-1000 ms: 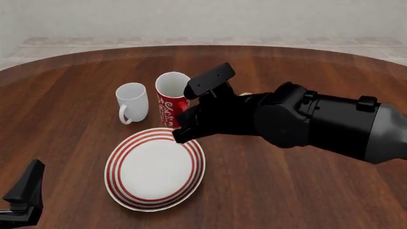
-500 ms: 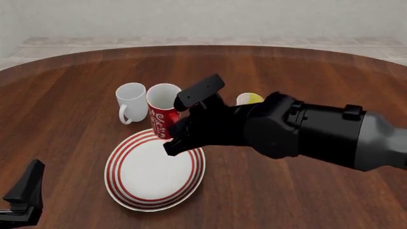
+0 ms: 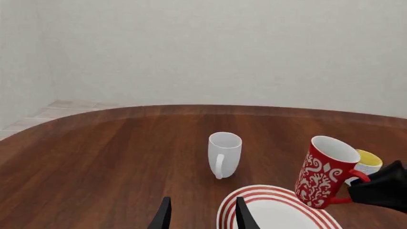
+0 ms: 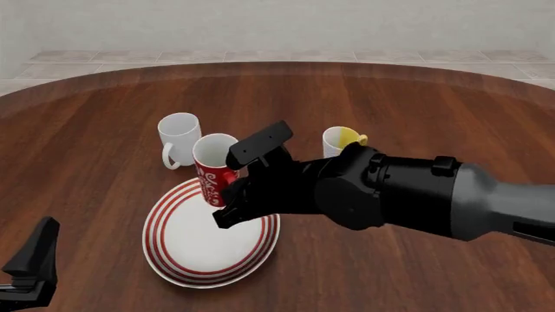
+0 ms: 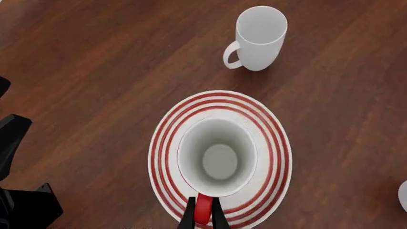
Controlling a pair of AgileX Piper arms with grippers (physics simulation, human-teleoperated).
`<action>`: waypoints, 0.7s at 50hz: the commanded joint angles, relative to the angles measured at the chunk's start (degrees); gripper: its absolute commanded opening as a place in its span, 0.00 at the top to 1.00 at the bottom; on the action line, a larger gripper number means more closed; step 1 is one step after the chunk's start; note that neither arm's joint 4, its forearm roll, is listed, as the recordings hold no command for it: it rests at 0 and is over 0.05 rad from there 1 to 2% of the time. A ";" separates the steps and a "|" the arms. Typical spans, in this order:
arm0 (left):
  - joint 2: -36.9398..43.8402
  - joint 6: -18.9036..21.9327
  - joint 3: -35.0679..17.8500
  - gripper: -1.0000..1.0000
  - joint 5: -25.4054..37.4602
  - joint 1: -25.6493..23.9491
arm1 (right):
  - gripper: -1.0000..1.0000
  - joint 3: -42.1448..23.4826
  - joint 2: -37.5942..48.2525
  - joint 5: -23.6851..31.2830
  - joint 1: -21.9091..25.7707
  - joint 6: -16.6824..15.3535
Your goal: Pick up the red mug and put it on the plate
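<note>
The red mug [image 4: 212,175], tall with white patterning, hangs slightly tilted over the far part of the plate [image 4: 165,250], a wide white disc with red rings. My right gripper [image 4: 232,207] is shut on the mug's handle. From the right wrist view I look straight down into the red mug [image 5: 219,157], with the right gripper [image 5: 203,215] clamping its red handle and the plate [image 5: 167,131] beneath. The left wrist view shows the red mug [image 3: 321,174] just above the plate [image 3: 254,202]. My left gripper [image 3: 202,217] stands open and empty near the table's front left corner [image 4: 33,257].
A plain white mug [image 4: 179,138] stands just behind the plate, close to the red mug. A white mug with yellow inside [image 4: 340,142] stands to the right, behind my right arm. The round wooden table [image 4: 104,104] curves away at the back.
My right arm has carried the red mug left and toward me, from beside the white mug to above the plate. The yellow-lined mug has come into view. The left arm has not moved.
</note>
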 commanded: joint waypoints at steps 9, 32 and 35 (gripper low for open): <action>0.00 0.01 -0.47 0.00 0.39 0.01 | 1.00 0.34 1.64 -0.90 0.42 1.48; 0.01 0.00 0.16 0.00 -0.28 0.11 | 1.00 0.67 3.90 -1.98 -0.70 2.39; -0.01 0.00 0.32 0.00 -0.43 0.09 | 1.00 0.55 4.05 -1.94 -0.65 2.44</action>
